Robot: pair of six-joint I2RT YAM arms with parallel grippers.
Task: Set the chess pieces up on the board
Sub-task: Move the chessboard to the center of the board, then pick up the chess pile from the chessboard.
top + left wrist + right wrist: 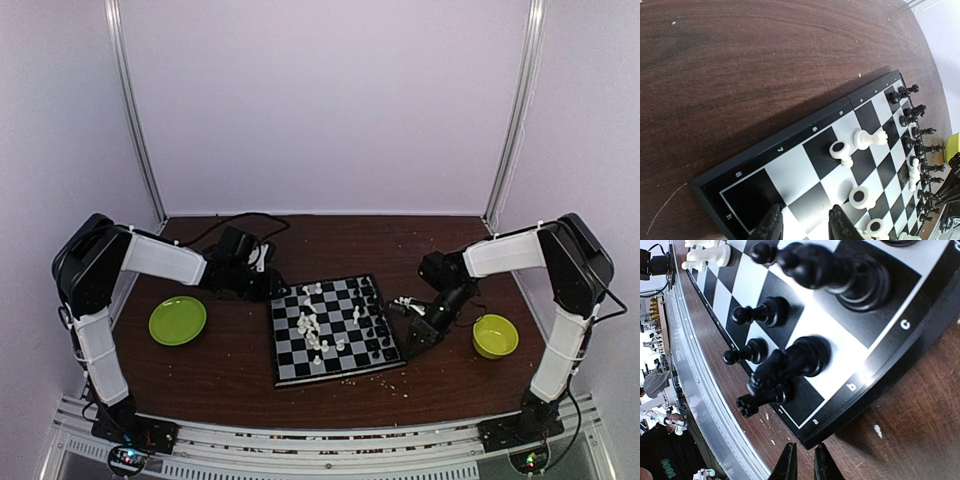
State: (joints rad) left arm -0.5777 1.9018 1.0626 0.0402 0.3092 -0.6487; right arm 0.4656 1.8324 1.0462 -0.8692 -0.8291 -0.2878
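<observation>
The board [345, 362] lies mid-table. Several white chess pieces [312, 325] lie tumbled on its middle, and black pieces [376, 322] stand along its right side. My left gripper [272, 284] is open and empty over the board's far left corner. In the left wrist view it [805, 227] hangs above the h8 corner [735, 192], with toppled white pieces [861, 197] nearby. My right gripper [413, 338] sits low at the board's right edge. In the right wrist view it [804, 467] is just off the a1 corner, jaws a narrow gap apart and empty, near a black rook [767, 397].
A lime-green plate [177, 320] lies left of the board and a lime-green bowl [495, 335] to its right. Pale crumbs dot the table front. Cables run behind the left arm.
</observation>
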